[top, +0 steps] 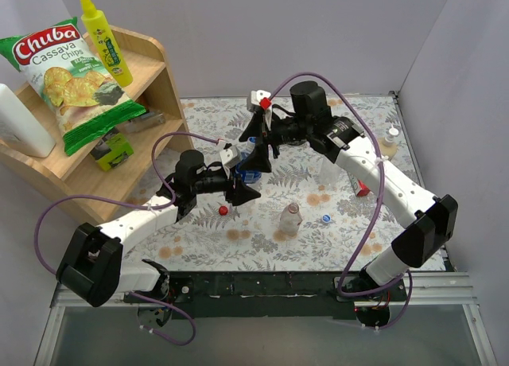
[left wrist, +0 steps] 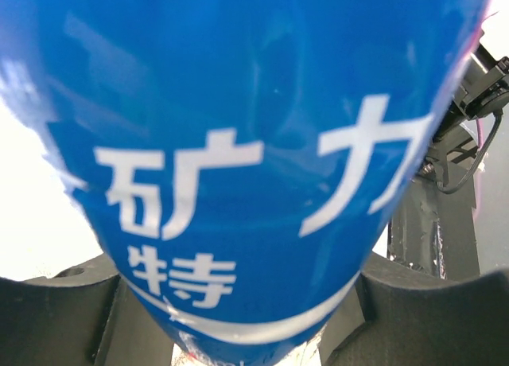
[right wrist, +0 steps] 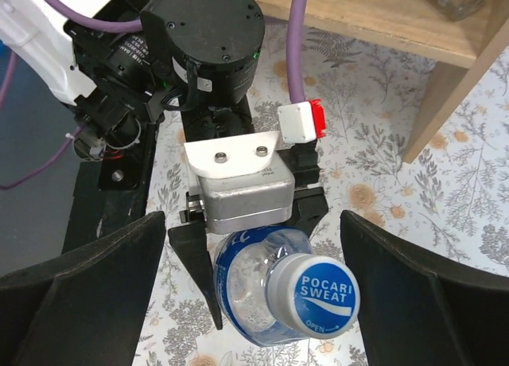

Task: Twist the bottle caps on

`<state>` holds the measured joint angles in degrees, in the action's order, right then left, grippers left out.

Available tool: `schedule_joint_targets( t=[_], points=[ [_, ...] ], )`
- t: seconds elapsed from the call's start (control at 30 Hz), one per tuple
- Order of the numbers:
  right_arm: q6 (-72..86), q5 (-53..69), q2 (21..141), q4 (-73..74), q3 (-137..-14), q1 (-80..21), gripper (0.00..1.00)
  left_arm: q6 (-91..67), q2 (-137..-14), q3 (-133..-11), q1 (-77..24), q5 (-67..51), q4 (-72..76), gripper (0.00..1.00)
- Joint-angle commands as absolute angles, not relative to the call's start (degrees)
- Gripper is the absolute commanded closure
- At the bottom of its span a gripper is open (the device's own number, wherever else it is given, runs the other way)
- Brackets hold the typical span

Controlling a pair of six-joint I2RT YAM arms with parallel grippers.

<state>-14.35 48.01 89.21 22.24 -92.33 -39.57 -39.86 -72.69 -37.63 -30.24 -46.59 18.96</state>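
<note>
**Desk:** What is the layout from your end?

**Me:** I see the table (top: 262, 247) under its floral cover, with a wooden shelf (top: 159, 56) at the far left corner.

**Desk:** And your two pincers?

**Me:** My left pincer (top: 241, 184) is clamped on the blue-label bottle (left wrist: 238, 143). It holds the bottle off the table, over the middle, with the neck pointing at my right wrist camera. My right pincer (right wrist: 254, 302) is spread wide, one finger on each side of the bottle's top, and it grips nothing.

**Desk:** Any other bottle nearby?

**Me:** A clear bottle (top: 290, 217) stands upright on the table, nearer to me than the held one.

**Desk:** Where are the caps?

**Me:** One blue cap (right wrist: 322, 294) sits on the neck of the held bottle, between my open right fingers. I cannot tell how tight it is. The red cap (top: 223, 210) lies on the table near the left pincer, to the left of the clear bottle. The second blue cap (top: 326, 219) lies on the table just right of that bottle.
</note>
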Motion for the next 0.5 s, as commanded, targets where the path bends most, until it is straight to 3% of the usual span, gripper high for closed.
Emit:
schedule_joint_targets(
  t=[0.0, 0.47],
  points=[
    [-13.4, 50.0, 86.0, 19.9, -91.1, -40.1, 0.04, -40.6, -72.3, -39.4, -30.6, -46.1, 20.2, 1.00],
    [-21.0, 41.2, 79.3, 27.6, -85.1, -40.7, 0.04, -47.3, -72.3, -38.5, -30.0, -43.4, 23.3, 1.00]
  ],
)
